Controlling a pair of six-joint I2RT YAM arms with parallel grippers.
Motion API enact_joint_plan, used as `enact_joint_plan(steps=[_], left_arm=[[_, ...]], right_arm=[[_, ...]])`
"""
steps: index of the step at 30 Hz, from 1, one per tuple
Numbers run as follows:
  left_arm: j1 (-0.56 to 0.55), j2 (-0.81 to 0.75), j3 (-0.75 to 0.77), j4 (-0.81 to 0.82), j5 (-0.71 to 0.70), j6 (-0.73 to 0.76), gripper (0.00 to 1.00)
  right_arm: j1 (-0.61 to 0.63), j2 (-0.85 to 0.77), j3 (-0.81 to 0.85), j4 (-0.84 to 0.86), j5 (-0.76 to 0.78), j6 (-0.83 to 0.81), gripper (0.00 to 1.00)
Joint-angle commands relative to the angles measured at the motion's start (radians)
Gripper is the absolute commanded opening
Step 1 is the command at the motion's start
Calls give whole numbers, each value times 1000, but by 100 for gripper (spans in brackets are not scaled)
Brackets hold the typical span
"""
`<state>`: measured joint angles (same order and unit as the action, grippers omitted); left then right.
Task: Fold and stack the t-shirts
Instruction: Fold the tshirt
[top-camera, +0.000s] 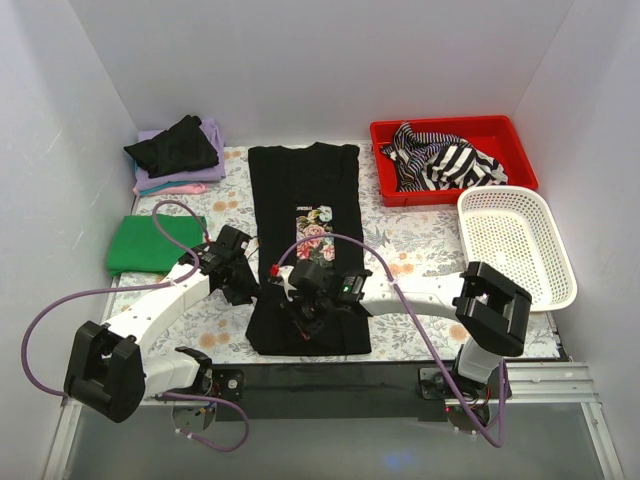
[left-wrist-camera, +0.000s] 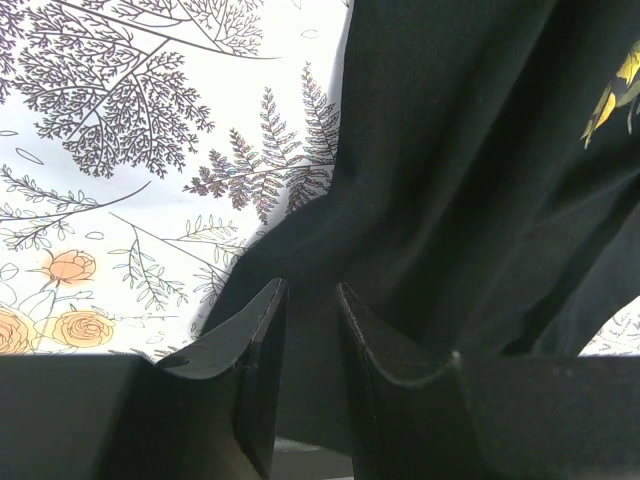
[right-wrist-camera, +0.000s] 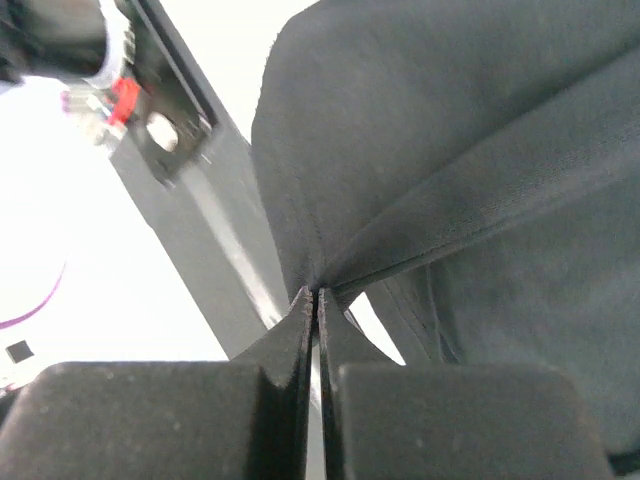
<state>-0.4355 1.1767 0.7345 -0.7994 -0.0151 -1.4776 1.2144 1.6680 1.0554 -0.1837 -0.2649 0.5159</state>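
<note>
red bin (top-camera: 497, 130) holds the striped shirt (top-camera: 445, 160). black floral shirt (top-camera: 300, 185) lies flat on the surface (top-camera: 420, 240); right tool (right-wrist-camera: 318, 295) pinches its hem, left tool (left-wrist-camera: 310, 290) straddles its edge, grip unclear.

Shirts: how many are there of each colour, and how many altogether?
black: 2, the flowery shirt and the crumpled shirt
lilac shirt: 1
pink shirt: 1
green shirt: 1
striped shirt: 1
total: 6
</note>
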Motion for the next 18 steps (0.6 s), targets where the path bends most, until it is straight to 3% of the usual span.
enact_joint_plan(steps=[1,6,7,8,10,11,12,16,18], left_arm=[[-2,0,25,14,-6,11,25],[-2,4,26,9,-5,14,25],[-3,5,26,11,-6,13,25],[-3,3,23,14,-3,13,25],[-3,6,17,20,3,13,25],[-2,15,22,17,6,13,25],[-2,15,23,12,7,11,25],[-2,-11,16,2,14,14,25],[-2,-22,13,-3,14,14,25]], right_arm=[[22,27,-28,-120,-4,5,1],[40,29,-47,-155,61,47,1],[42,29,-52,-149,64,47,7],[42,29,-46,-148,72,46,27],[42,38,-34,-168,114,49,31],[42,38,-17,-199,128,49,42],[43,24,-9,-220,192,52,46],[42,-63,9,-304,346,55,54],[30,-121,-3,-365,451,61,62]])
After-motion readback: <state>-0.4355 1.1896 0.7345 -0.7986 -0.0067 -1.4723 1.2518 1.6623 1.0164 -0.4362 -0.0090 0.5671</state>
